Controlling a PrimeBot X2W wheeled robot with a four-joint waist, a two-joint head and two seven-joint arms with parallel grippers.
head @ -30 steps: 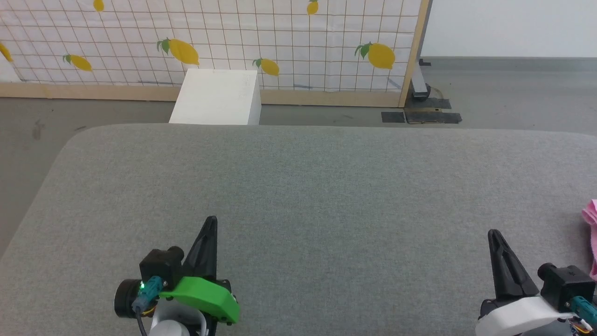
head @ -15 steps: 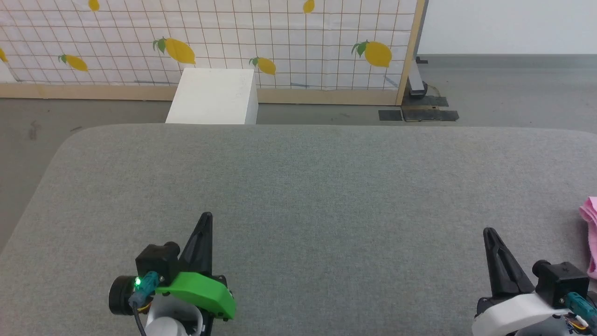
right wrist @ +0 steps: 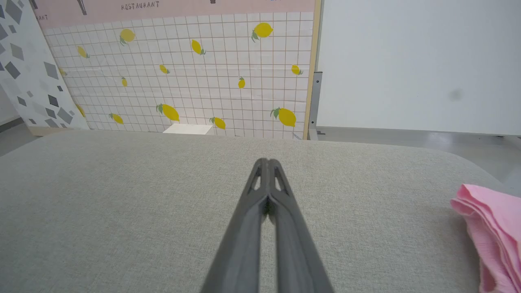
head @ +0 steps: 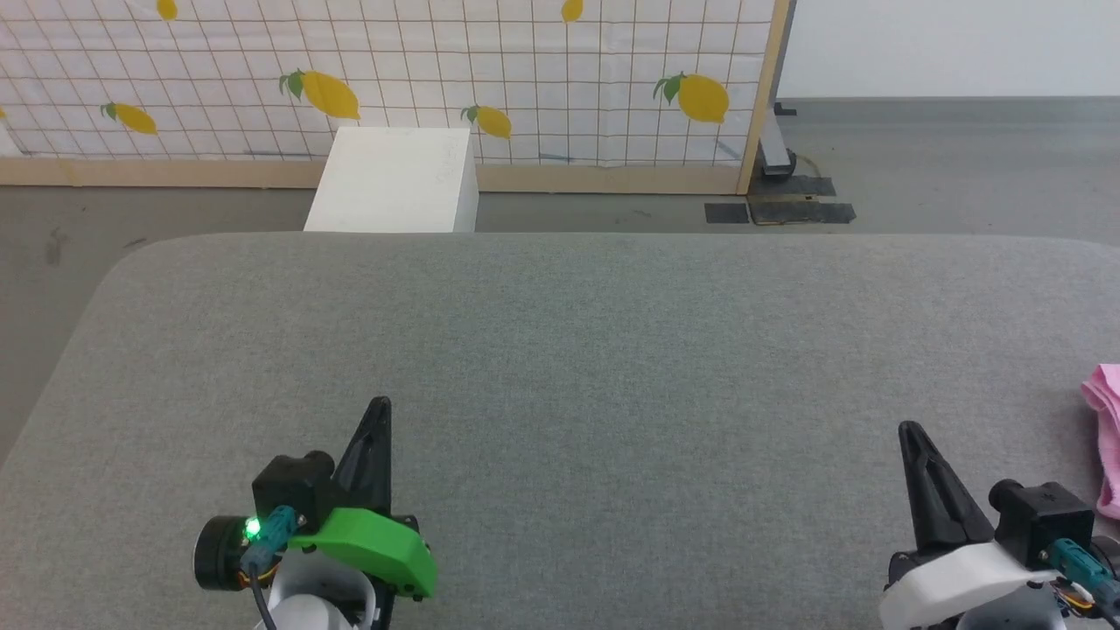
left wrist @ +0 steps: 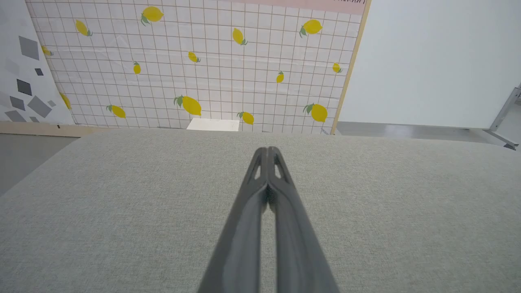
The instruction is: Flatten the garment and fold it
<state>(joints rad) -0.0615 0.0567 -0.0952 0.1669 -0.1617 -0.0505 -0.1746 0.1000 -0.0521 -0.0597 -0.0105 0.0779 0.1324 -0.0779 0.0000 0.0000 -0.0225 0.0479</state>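
The garment (head: pixel 1105 437), light pink and bunched, lies at the far right edge of the grey table (head: pixel 569 350); in the right wrist view the garment (right wrist: pixel 490 234) sits at the lower right, partly cut off by the frame. My right gripper (head: pixel 907 430) is shut and empty over the table, a short way left of the garment; its closed tips (right wrist: pixel 266 162) point across bare fabric. My left gripper (head: pixel 379 407) is shut and empty near the front left, far from the garment, and its tips (left wrist: pixel 267 150) meet in the left wrist view.
A white box (head: pixel 394 179) stands on the floor behind the table. A lemon-print grid panel (head: pixel 437 79) with a wooden frame runs along the back. Grey floor lies to the left and beyond the table's rounded far edge.
The whole head picture has shifted slightly left and up, so the camera moved. Both grippers stay shut and the garment lies as before.
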